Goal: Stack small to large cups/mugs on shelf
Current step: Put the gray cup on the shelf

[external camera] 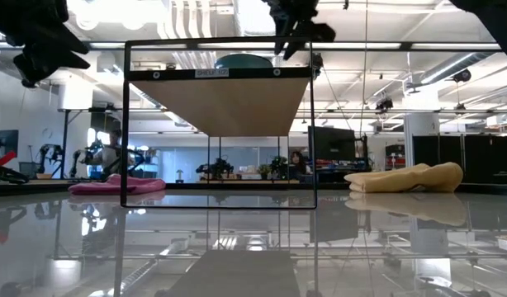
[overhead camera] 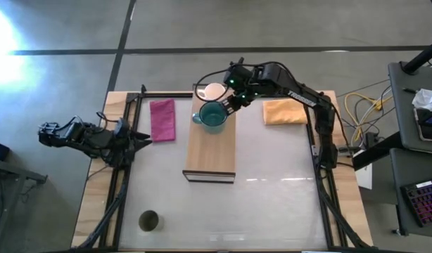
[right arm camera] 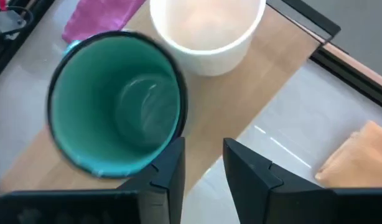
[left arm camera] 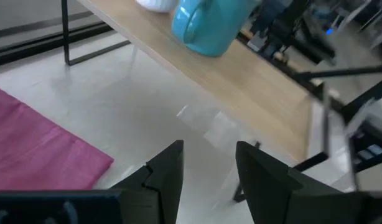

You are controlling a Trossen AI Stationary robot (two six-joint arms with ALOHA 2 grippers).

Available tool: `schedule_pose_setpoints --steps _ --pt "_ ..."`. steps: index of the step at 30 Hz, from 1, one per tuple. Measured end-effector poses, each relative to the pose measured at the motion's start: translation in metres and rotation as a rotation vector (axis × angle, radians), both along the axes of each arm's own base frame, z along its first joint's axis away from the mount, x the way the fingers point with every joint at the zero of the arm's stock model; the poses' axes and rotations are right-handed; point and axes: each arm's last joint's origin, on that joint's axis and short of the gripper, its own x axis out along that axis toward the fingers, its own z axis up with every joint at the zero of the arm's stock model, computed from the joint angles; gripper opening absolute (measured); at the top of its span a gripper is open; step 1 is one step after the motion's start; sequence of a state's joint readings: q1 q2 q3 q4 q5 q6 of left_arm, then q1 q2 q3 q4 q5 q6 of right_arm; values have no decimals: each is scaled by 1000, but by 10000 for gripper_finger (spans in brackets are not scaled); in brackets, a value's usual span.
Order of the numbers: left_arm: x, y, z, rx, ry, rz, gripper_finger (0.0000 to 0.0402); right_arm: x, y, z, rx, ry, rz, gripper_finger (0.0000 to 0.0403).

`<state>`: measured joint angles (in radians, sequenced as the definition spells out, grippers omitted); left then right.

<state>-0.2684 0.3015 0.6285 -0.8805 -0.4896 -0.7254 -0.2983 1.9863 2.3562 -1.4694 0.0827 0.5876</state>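
The teal mug (overhead camera: 213, 117) stands upright on the far end of the light-wood shelf (overhead camera: 210, 151). The white mug (overhead camera: 211, 91) stands just behind it, also on the shelf. In the right wrist view both show from above: the teal mug (right arm camera: 116, 118) and the white mug (right arm camera: 206, 28). My right gripper (overhead camera: 234, 100) hovers open and empty just right of the teal mug's rim (right arm camera: 202, 167). The olive-brown cup (overhead camera: 148, 221) stands on the table near the front left. My left gripper (left arm camera: 209, 168) waits open at the table's left edge (overhead camera: 135, 137).
A pink cloth (overhead camera: 162, 119) lies left of the shelf and an orange cloth (overhead camera: 285, 111) lies to its right. A dark metal frame (overhead camera: 128, 169) runs along the table's sides. The shelf stands raised on a thin black frame (external camera: 219, 202).
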Motion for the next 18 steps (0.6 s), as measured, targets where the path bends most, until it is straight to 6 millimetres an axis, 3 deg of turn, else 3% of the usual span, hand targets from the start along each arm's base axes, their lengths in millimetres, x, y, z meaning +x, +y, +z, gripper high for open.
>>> schedule_pose_setpoints --steps 6,12,18 --pt "28 -4 1 180 90 56 132 -10 19 14 -24 -20 -24 95" --pt "57 1 11 264 28 138 132 -9 37 17 -2 -38 -26 92" --pt "83 15 12 202 15 4 132 -4 52 14 12 -34 -16 80"
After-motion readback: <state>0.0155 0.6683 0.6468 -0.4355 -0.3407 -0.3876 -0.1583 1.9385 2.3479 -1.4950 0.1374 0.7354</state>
